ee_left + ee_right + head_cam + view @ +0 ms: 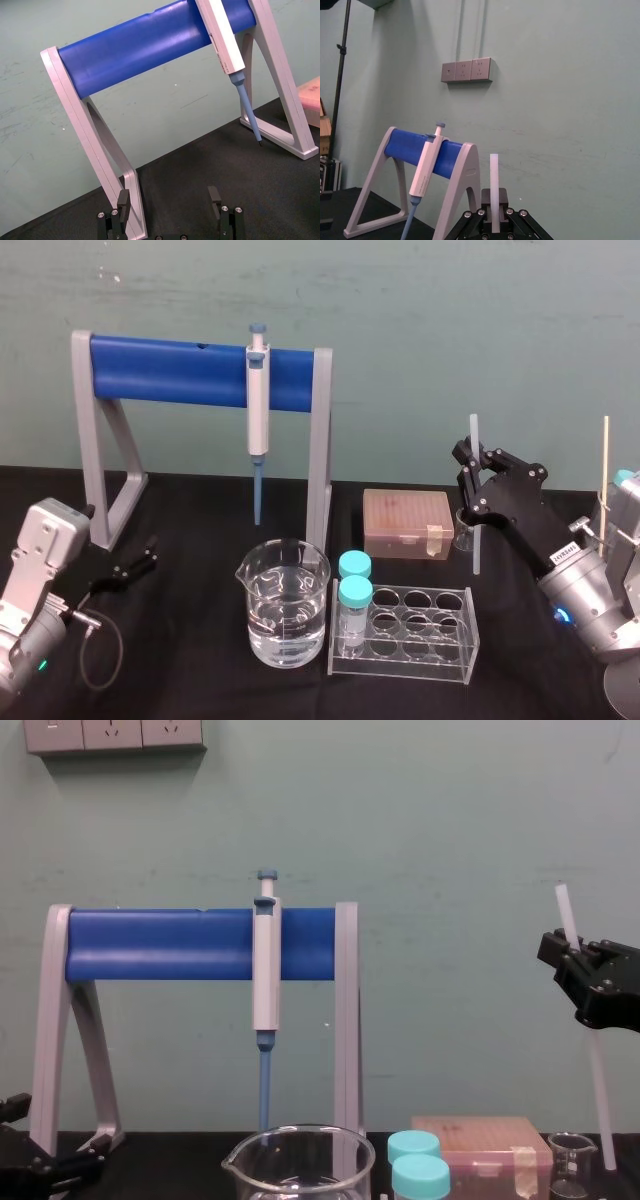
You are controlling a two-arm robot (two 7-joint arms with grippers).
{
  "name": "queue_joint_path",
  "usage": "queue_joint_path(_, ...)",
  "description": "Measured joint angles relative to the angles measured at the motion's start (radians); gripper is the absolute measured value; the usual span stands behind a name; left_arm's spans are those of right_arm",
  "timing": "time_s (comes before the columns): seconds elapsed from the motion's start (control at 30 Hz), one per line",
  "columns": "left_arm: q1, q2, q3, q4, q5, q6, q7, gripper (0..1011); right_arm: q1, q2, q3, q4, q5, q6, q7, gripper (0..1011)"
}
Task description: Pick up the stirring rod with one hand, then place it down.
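The stirring rod (pixel 477 545) is a thin whitish stick standing nearly upright at the right of the table. My right gripper (pixel 470 466), black and angular, is shut on its upper part. In the chest view the rod (pixel 598 1080) slants a little, held by the right gripper (pixel 573 956). Its lower end hangs close to the tabletop beside a small glass beaker (pixel 572 1165); I cannot tell whether it touches. The right wrist view shows the rod (pixel 494 185) rising from between the closed fingers. My left gripper (pixel 138 558) rests parked at the left by the stand's foot, fingers (pixel 123 198) spread apart with nothing between them.
A grey-white pipette (pixel 258 400) hangs on the blue-barred stand (pixel 170 370) at the back. A large beaker of water (pixel 284 605), a clear tube rack (pixel 410 635) with two blue-capped tubes and a pinkish tip box (pixel 407 523) fill the middle. A thin wooden stick (pixel 604 465) stands far right.
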State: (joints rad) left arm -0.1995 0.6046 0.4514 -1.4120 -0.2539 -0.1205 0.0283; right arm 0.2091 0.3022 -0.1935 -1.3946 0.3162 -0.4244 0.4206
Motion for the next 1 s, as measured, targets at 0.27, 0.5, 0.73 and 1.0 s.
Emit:
queue_joint_path(0.27,0.0,0.0,0.0,0.0,0.0,0.0,0.0,1000,0.0,0.0,0.0,0.0,0.0,0.0,0.0,72)
queue_joint_path(0.5,0.0,0.0,0.0,0.0,0.0,0.0,0.0,1000,0.0,0.0,0.0,0.0,0.0,0.0,0.0,72)
queue_joint_path(0.73,0.0,0.0,0.0,0.0,0.0,0.0,0.0,1000,0.0,0.0,0.0,0.0,0.0,0.0,0.0,72)
queue_joint_path(1.0,0.0,0.0,0.0,0.0,0.0,0.0,0.0,1000,0.0,0.0,0.0,0.0,0.0,0.0,0.0,72)
